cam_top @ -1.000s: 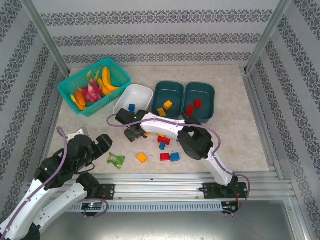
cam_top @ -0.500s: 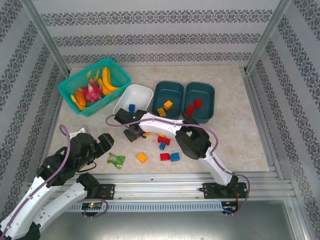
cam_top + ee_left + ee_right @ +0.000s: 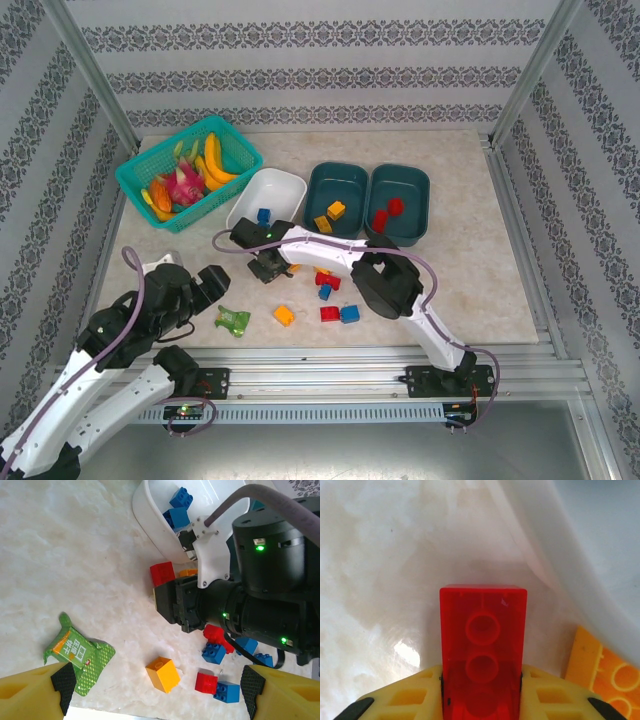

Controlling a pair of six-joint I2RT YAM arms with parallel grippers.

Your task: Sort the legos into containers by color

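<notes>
Slightly shifted, the left fingers [image 3: 31, 689] gape empty, while the right fingers [image 3: 409, 696] clamp a translucent red brick [image 3: 482, 630].

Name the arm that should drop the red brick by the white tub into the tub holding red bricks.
Right. Its end effector grips that red brick, and the teal tub with red bricks lies on its side. The left end effector is open, near the green packet.
</notes>
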